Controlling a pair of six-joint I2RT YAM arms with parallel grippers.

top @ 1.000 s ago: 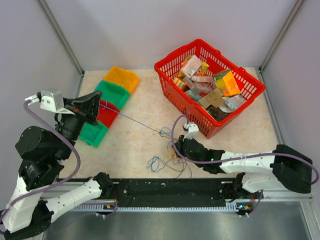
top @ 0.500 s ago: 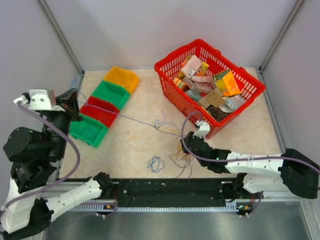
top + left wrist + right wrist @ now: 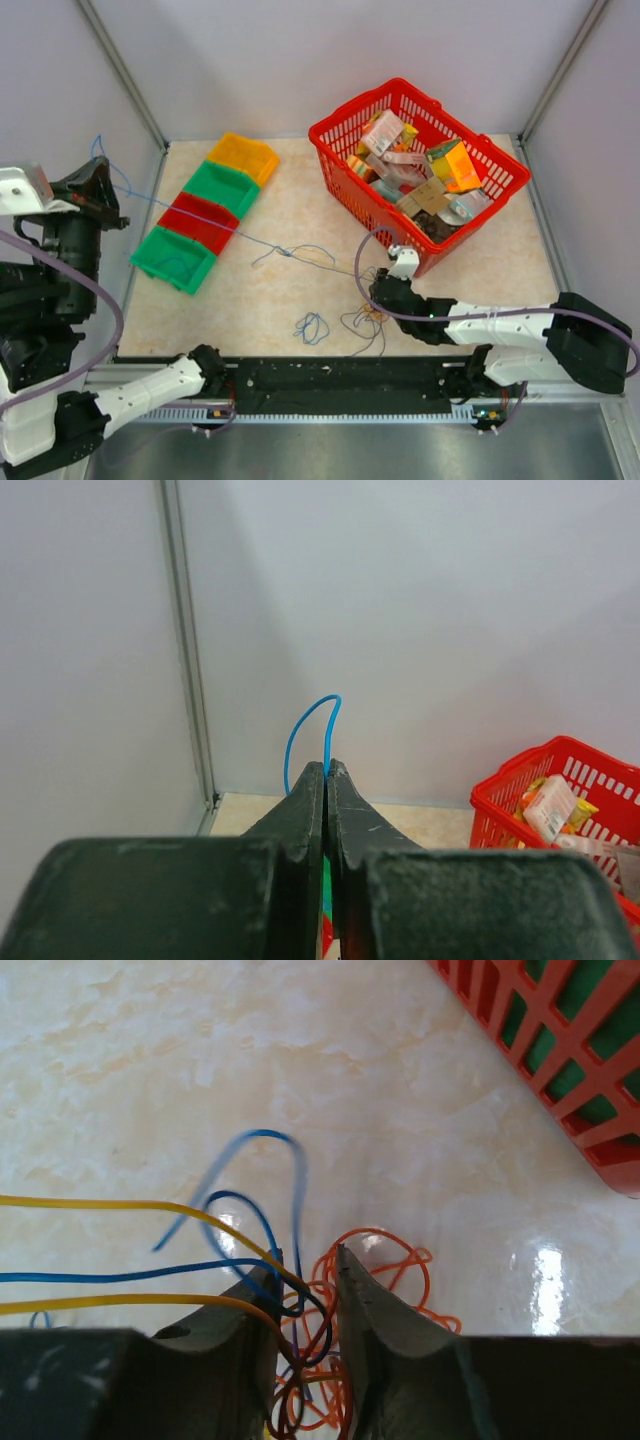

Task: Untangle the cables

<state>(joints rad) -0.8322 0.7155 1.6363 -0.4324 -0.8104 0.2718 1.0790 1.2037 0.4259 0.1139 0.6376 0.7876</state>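
My left gripper (image 3: 97, 190) is raised at the far left, beyond the table's edge, and is shut on a thin blue cable (image 3: 225, 232). That cable runs over the bins towards the tangle (image 3: 365, 320) of orange, yellow and blue cables. In the left wrist view a blue loop (image 3: 310, 725) sticks out above the closed left gripper (image 3: 327, 770). My right gripper (image 3: 310, 1260) is low over the tangle with its jaws slightly apart. Yellow cable (image 3: 100, 1203), blue cable (image 3: 250, 1200) and orange cable (image 3: 395, 1260) strands lie loose between and around them. A separate small blue loop (image 3: 312, 325) lies on the table.
A red basket (image 3: 355, 103) full of packets stands at the back right, close to the right gripper; its wall (image 3: 560, 1050) shows in the right wrist view. A row of bins, yellow (image 3: 243, 155), green (image 3: 225, 187), red (image 3: 203, 225) and green (image 3: 177, 258), lies at the left.
My left gripper has drawn back up and to the left, pulling the blue cable out long across the table. My right gripper's jaws have parted and it has shifted slightly right.
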